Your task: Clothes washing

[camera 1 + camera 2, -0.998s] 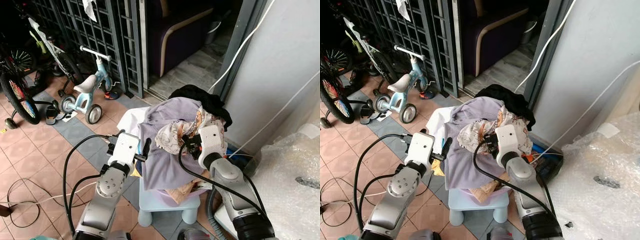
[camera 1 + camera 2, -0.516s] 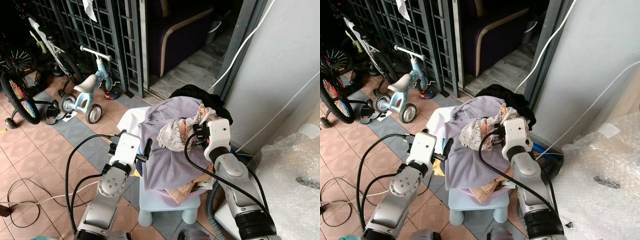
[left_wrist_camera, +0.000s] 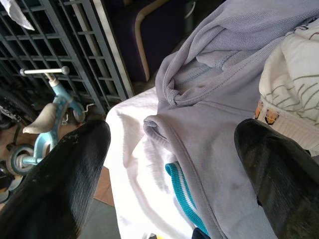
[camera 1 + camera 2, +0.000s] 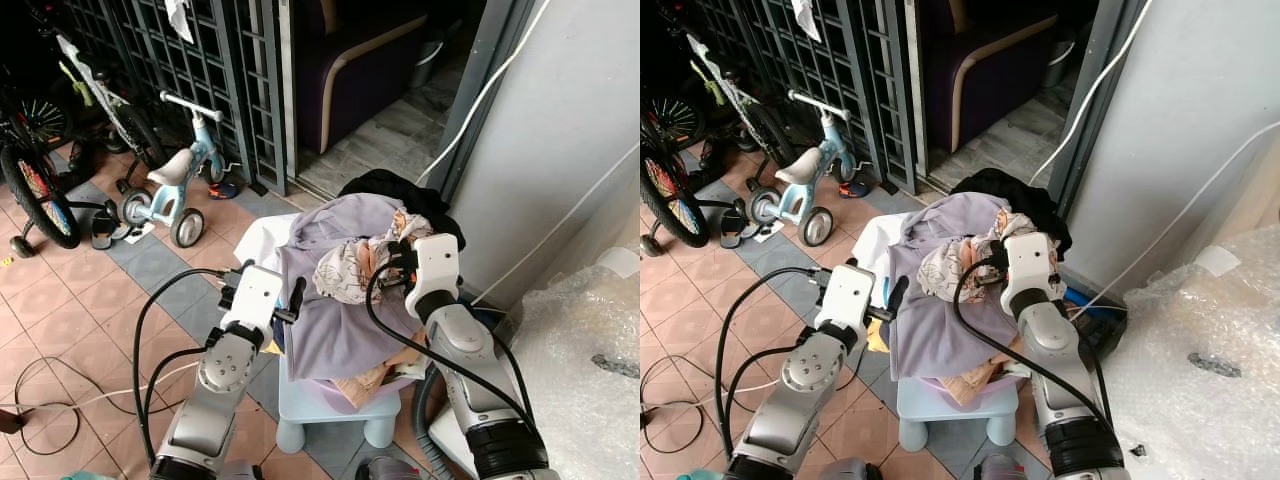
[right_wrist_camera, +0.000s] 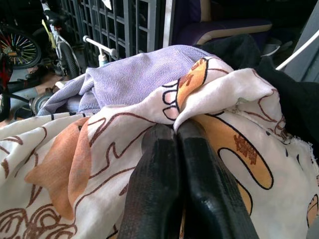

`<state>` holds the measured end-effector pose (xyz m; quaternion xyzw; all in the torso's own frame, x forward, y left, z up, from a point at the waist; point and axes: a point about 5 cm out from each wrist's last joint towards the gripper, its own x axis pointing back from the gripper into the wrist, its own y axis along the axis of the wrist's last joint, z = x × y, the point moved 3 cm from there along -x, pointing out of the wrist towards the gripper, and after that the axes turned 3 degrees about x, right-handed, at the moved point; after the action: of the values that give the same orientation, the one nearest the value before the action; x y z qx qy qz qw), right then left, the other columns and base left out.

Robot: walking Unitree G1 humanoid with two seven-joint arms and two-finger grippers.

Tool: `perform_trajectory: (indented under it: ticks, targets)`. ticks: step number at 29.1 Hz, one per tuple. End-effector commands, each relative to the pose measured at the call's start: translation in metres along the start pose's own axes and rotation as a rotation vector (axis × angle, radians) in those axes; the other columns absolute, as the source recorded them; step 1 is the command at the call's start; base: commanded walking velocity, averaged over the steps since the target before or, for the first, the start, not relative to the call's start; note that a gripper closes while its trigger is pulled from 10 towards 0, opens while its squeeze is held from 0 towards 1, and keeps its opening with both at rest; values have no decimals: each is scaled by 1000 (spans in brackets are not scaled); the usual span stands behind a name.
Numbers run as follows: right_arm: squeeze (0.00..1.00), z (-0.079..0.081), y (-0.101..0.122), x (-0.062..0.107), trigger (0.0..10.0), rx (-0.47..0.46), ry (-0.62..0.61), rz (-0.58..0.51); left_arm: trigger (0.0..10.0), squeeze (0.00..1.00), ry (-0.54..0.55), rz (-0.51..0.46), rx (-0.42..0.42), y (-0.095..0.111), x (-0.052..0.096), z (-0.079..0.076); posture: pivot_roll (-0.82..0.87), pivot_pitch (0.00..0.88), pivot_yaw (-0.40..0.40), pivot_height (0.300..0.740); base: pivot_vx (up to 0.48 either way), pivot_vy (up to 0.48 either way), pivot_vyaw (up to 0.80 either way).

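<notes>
A home's tiled porch — a child's tricycle [image 4: 172, 185] and bicycles [image 4: 35, 190] by a metal grille gate [image 4: 190, 60] (armchair [image 4: 365, 60] inside).

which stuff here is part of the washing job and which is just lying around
Job:
- right pincer shut on white cloth with orange and brown print
- lilac knit sweater
- black garment
- left pincer, open

Lying about:
- light blue tricycle
- bicycles
</notes>
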<state>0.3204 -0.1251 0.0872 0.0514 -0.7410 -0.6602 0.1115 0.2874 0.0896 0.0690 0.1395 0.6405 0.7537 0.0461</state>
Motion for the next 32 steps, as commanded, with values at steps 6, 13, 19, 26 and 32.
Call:
perform_trajectory:
  ticks: [6,13,19,26,32]
  targets:
    - [0,-10,72,-7,0,36,-78,-243,10000,0,50,-37,-20,8,-8,9,-81,0,39,740,0,0,0]
    - [0,-17,140,-6,0,-17,-97,-443,10000,0,57,-63,-40,13,-9,7,-85,0,44,740,0,0,0]
    - [0,-25,170,0,0,-29,-124,-524,10000,0,60,-75,-41,14,-11,6,-86,0,46,740,0,0,0]
    - [0,-38,168,1,0,-11,-166,-505,10000,0,60,-83,-40,15,-12,6,-89,0,47,740,0,0,0]
    - [0,-39,162,2,1961,34,-180,-483,10000,0,50,-88,-65,15,-13,6,-92,0,47,740,0,0,0]
